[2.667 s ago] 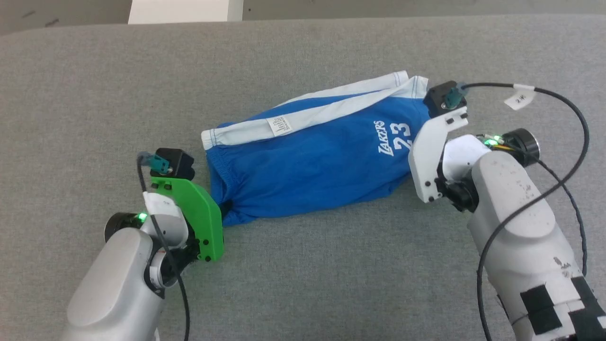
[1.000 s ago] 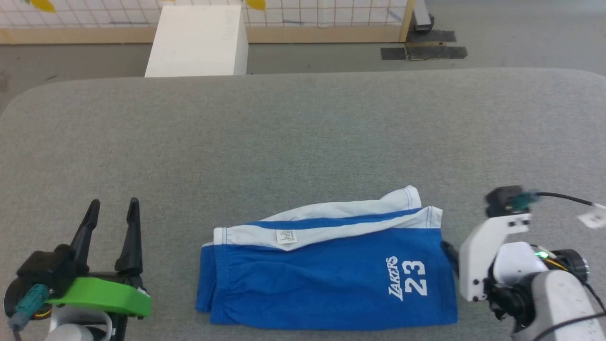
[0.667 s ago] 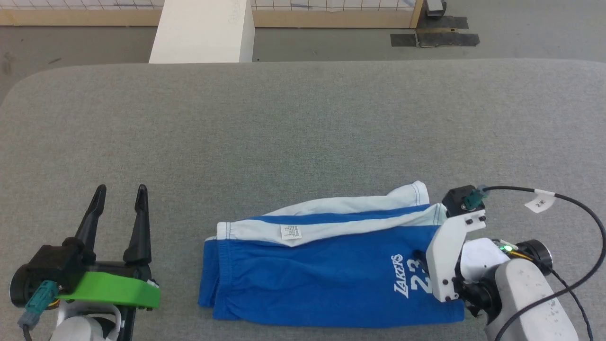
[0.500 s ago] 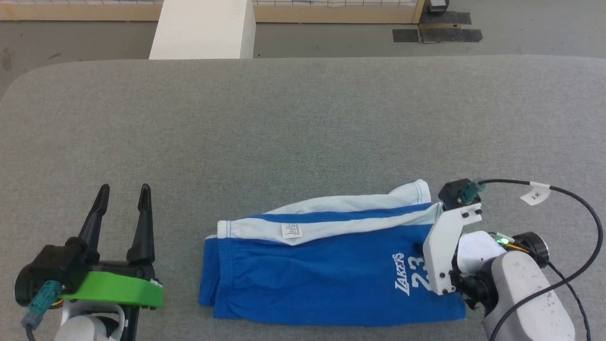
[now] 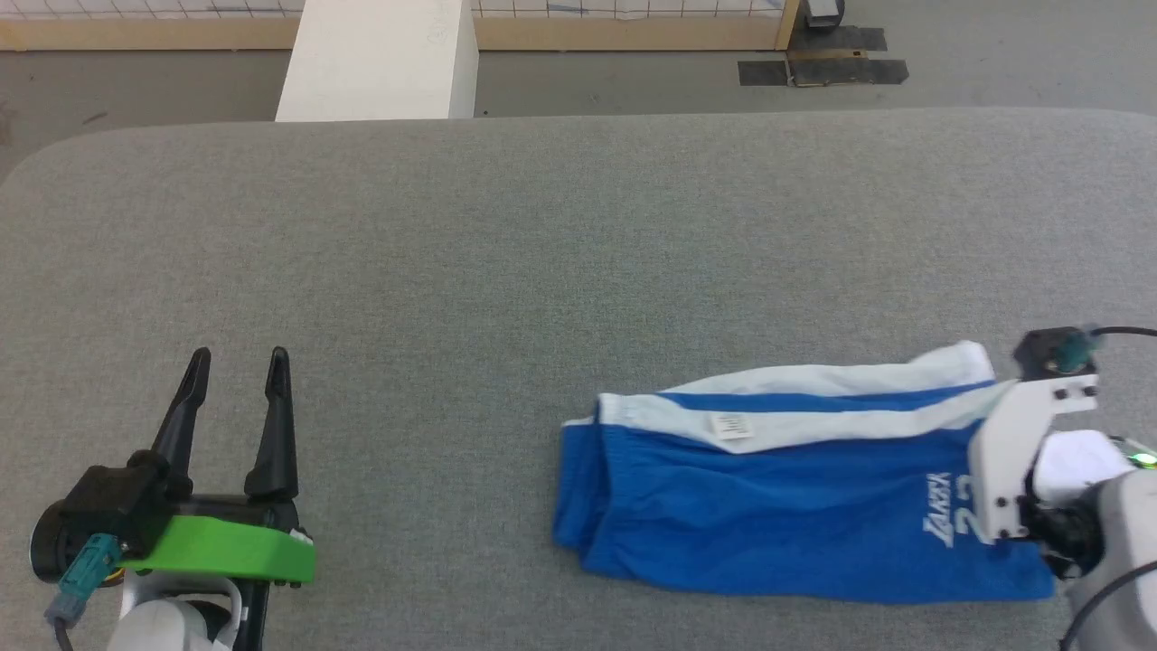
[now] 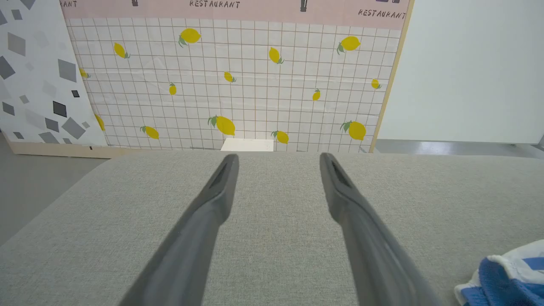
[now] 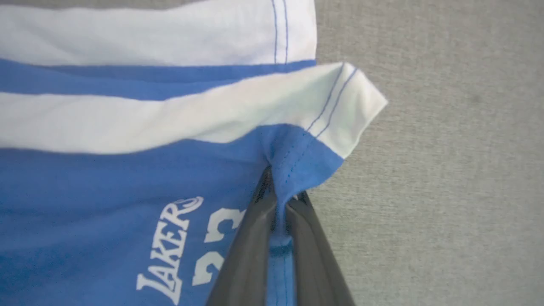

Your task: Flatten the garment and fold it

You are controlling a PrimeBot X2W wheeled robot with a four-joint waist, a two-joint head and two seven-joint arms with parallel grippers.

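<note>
- The folding step is in hand, and the shorts are already folded in half lengthwise. The shorts (image 5: 777, 506) are lying doubled, one leg on top of the other, with the far white stripe (image 5: 813, 384) partly rolled over itself.
- The right gripper (image 7: 278, 193) is pinching the shorts at the hem (image 7: 306, 165). Its fingers (image 7: 250, 255) are closing on a tuck of blue cloth just beside the lettering (image 7: 170, 246), and the cloth is puckering up between them.
- The left gripper (image 5: 239, 354) is hovering over bare tabletop (image 5: 542, 253) at the lower left, well apart from the shorts. Its fingers are standing wide apart and holding nothing.
- The shorts are lying at the near right of the tabletop, close to the near edge and far from the middle.
- Their long axis is running side to side across the head view. The waistband (image 5: 578, 488) is pointing to the robot's left and the hem to its right, under the right gripper. The tag (image 5: 730, 425) is facing up near the waist end.
- Judged from this, the next move is calling for no second hold. The left gripper can stay where it is, while the right one folds the shorts over.
- The pinch is looking narrow and is taking only a small corner of the hem, so any pull should be gentle or the cloth may slip out.
- The rolled stripe along the far edge likely needs smoothing before the next fold.
</note>
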